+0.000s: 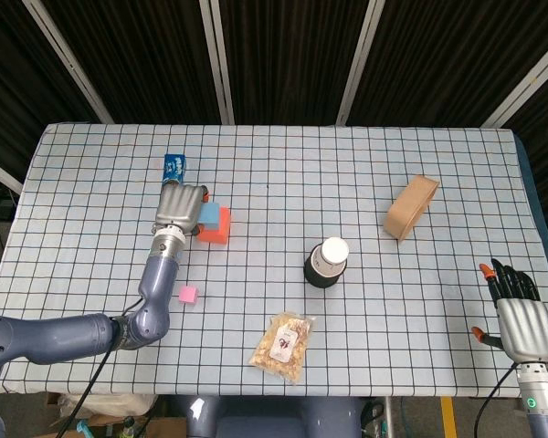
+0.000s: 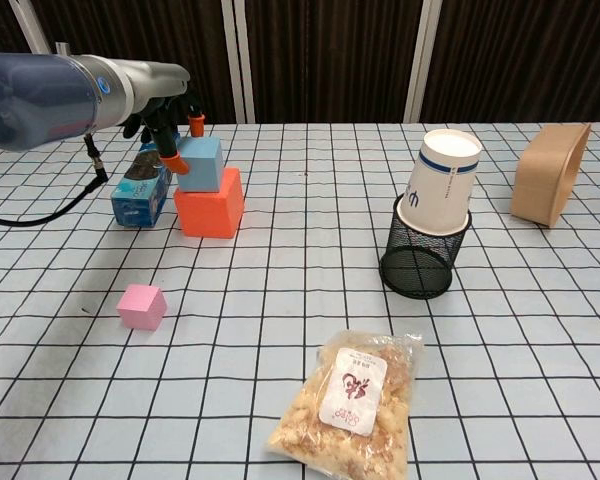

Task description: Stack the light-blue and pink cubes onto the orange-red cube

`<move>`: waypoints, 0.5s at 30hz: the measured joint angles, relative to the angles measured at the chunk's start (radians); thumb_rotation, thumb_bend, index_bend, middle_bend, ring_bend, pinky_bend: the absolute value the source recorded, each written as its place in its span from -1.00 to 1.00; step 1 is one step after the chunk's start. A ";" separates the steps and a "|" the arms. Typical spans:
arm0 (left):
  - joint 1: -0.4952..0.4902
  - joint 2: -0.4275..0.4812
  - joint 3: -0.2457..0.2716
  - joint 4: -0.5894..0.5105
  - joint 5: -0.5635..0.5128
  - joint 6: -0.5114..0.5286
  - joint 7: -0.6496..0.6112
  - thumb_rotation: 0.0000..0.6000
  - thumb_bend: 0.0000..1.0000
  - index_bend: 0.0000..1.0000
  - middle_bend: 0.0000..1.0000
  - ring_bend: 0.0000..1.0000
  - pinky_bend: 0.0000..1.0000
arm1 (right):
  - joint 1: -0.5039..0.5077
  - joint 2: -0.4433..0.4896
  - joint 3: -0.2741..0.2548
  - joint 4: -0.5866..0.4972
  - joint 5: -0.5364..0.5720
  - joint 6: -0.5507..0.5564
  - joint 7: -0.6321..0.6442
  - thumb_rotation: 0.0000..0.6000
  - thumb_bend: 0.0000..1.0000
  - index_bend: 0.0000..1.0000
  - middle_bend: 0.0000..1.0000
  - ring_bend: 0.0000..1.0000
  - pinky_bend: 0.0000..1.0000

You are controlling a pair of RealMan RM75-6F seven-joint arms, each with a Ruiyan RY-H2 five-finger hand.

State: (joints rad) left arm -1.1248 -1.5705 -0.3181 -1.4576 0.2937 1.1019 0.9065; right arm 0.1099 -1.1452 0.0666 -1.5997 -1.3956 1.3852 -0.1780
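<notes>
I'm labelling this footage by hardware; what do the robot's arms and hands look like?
Both arms are glossy blue-grey tubes. The left hand and right hand have silver-grey backs, black fingers and orange fingertips. A black cable trails from the left arm.

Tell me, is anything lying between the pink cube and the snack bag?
No. In both views only bare checkered cloth separates the pink cube from the snack bag.

You are looking at a checked table (image 1: 283,164) bearing the orange-red cube (image 2: 210,205), pink cube (image 2: 142,306), blue carton (image 2: 140,186), mesh basket (image 2: 421,260), snack bag (image 2: 353,402) and tan container (image 2: 548,186).
</notes>
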 measured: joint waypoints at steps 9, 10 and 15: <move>-0.004 0.004 -0.001 -0.005 -0.010 0.009 0.006 1.00 -0.39 -0.19 0.69 0.40 0.41 | -0.001 0.001 0.000 -0.001 0.001 0.000 0.000 1.00 -0.79 -0.86 -0.93 -0.89 -0.79; -0.004 0.004 0.000 -0.004 -0.010 0.009 0.006 1.00 -0.39 -0.19 0.69 0.40 0.41 | -0.001 0.001 0.000 -0.001 0.002 0.000 0.000 1.00 -0.79 -0.86 -0.93 -0.89 -0.79; -0.003 0.001 0.004 0.002 -0.010 0.005 0.004 1.00 -0.39 -0.20 0.69 0.40 0.41 | -0.001 0.001 0.000 -0.003 0.003 -0.001 -0.001 1.00 -0.79 -0.86 -0.93 -0.89 -0.79</move>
State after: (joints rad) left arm -1.1276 -1.5698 -0.3139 -1.4559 0.2833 1.1070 0.9100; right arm 0.1094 -1.1439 0.0664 -1.6023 -1.3927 1.3846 -0.1787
